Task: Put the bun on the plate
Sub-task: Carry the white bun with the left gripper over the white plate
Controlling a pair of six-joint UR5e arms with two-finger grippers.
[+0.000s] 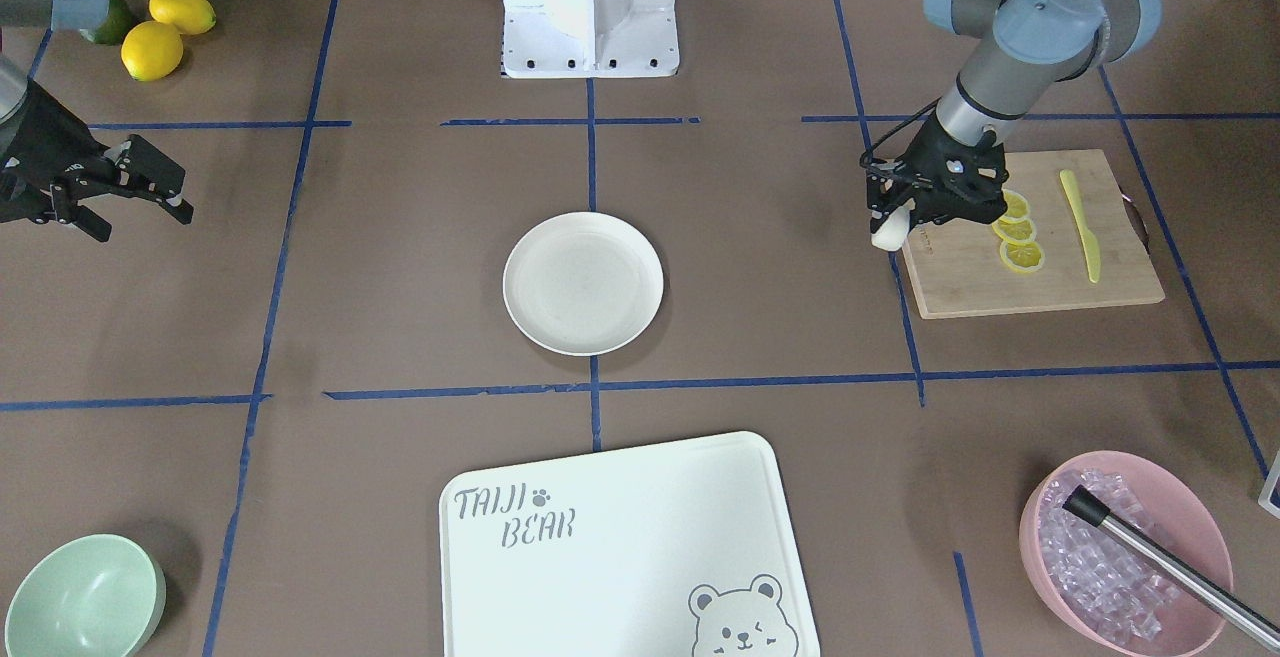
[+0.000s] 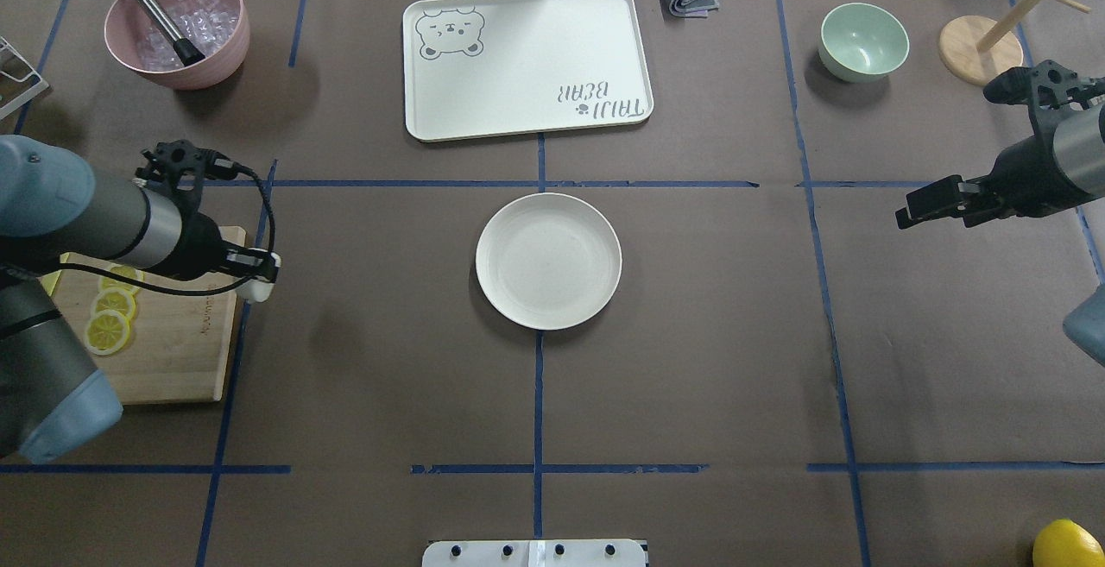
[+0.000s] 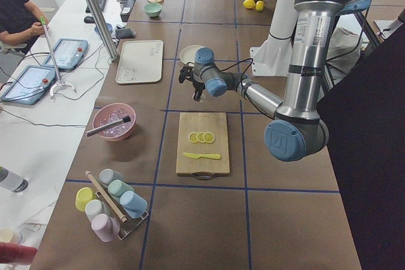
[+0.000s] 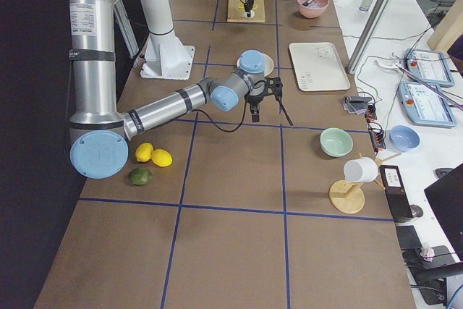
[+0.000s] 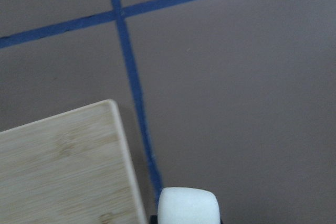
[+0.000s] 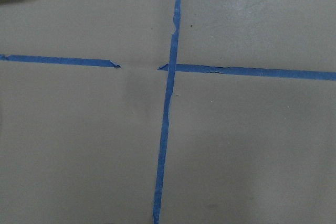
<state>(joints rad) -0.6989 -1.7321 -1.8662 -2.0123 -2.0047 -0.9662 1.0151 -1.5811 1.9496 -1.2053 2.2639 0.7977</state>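
Bun [image 1: 888, 231] in left gripper [image 1: 892, 219], off plate [image 1: 583, 283]

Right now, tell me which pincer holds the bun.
The left pincer: it is shut on the white bun beside the wooden cutting board. The right pincer is open and empty.

Bun [image 1: 888, 230]: small, white, smooth lump with rounded corners, matte surface, no marks visible. Clamped between the fingers of the left gripper [image 1: 889, 224], its lower end protruding below the fingertips. Held above the brown table cover, just off the corner of the pale bamboo cutting board [image 1: 1040, 282]; the left wrist view shows it [image 5: 188, 206] over a blue tape line [image 5: 137, 108].

Plate [image 1: 583, 283]: round, shallow, cream-white, low rim, plain. Lies flat and upright at the table's middle, astride the central blue tape line. Well apart from the bun.
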